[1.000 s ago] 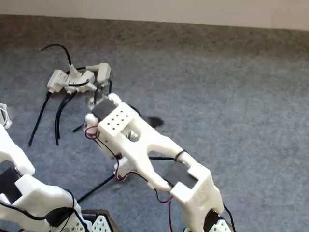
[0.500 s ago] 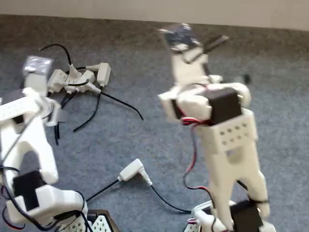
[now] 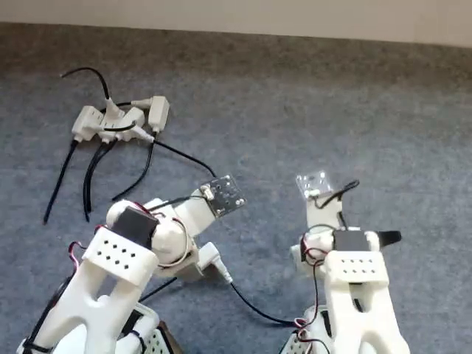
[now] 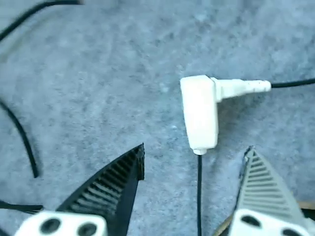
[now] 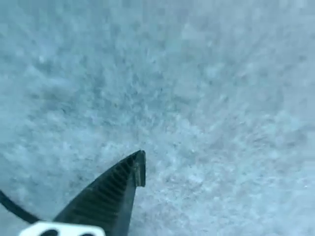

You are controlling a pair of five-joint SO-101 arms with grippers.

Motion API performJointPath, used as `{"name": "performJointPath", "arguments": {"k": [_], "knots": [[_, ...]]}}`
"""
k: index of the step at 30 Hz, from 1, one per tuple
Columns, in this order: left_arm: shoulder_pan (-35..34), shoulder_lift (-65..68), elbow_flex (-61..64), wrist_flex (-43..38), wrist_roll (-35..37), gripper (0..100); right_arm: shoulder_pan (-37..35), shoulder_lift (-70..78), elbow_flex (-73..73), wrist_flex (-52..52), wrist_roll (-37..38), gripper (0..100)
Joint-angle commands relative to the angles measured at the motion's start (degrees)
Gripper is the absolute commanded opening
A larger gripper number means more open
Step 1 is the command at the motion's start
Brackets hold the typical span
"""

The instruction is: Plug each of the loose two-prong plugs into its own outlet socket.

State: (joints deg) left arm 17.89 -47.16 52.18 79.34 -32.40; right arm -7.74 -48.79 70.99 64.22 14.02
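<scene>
A white outlet socket with a plug (image 4: pixel 199 113) already in it lies flat on the grey carpet, its black cord trailing off sideways. My left gripper (image 4: pixel 194 150) hovers open just above it, one finger (image 4: pixel 118 182) on each side of the socket's near end. From above, the same socket (image 3: pixel 212 259) pokes out from under the left arm's wrist (image 3: pixel 173 240). A white outlet block (image 3: pixel 118 122) with several plugs and black cords in it sits at the far left. My right gripper (image 3: pixel 372 238) hangs low at the near right, open wide, with one finger (image 5: pixel 118 187) over bare carpet.
Black cords (image 3: pixel 88 173) fan out from the outlet block toward the near left. The cord of the plug in the near socket runs between the two arm bases. The carpet's far edge meets a pale wall (image 3: pixel 295 15). Bare carpet spreads across the far right.
The right arm left the outlet block, swung up and folded down at the near right. The left arm rose at the left, then came down over the near socket.
</scene>
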Motion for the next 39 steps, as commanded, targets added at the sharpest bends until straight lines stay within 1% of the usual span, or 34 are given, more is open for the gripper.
{"name": "performJointPath", "arguments": {"k": [1,4,8,13,17,19,24,25,27,29,30,34,36,39], "knots": [[1.80,-1.80,2.51,-0.62,-0.44,32,0.66,-2.51,4.79,-4.97,0.62,71.5],[2.33,-1.80,4.62,-2.29,-0.53,32,0.66,-3.30,5.23,-5.23,0.53,71.5],[2.59,-1.80,10.07,-9.85,-0.53,32,0.66,-4.35,5.41,-5.93,0.53,71.5],[2.86,-1.80,17.80,-20.84,-0.53,32,0.66,-6.29,9.71,-10.77,-0.79,71.5],[4.79,-1.80,21.58,-24.97,-0.53,31,0.66,-8.75,10.86,-10.77,-1.05,71.5],[5.05,-1.80,22.37,-26.02,-0.53,26,0.66,-9.89,11.03,-10.59,-1.05,71.5],[4.79,-2.24,22.20,-26.37,-0.53,3,0.57,-12.00,12.79,-10.77,-1.05,71.5],[4.62,-2.33,22.20,-26.37,-0.53,2,0.57,-12.35,12.79,-10.77,-1.05,71.5],[4.18,-2.33,22.11,-26.37,-0.62,1,0.57,-12.44,12.88,-10.77,-1.05,71.5],[2.24,-2.33,21.23,-26.29,-2.55,1,0.57,-12.44,12.88,-10.68,-1.05,71.5],[0.22,-2.33,20.26,-26.29,-3.16,1,0.57,-12.44,12.88,-10.68,-1.05,71.5],[-11.91,-1.80,12.09,-26.29,-4.04,1,0.48,-12.70,13.58,-10.77,-1.05,71.5],[-16.66,-1.71,7.43,-26.29,-6.59,1,0.48,-12.70,13.76,-10.77,-1.05,71.5],[-19.82,1.27,1.01,-26.29,-7.56,1,0.48,-12.70,13.76,-10.77,-1.05,71.5]]}}
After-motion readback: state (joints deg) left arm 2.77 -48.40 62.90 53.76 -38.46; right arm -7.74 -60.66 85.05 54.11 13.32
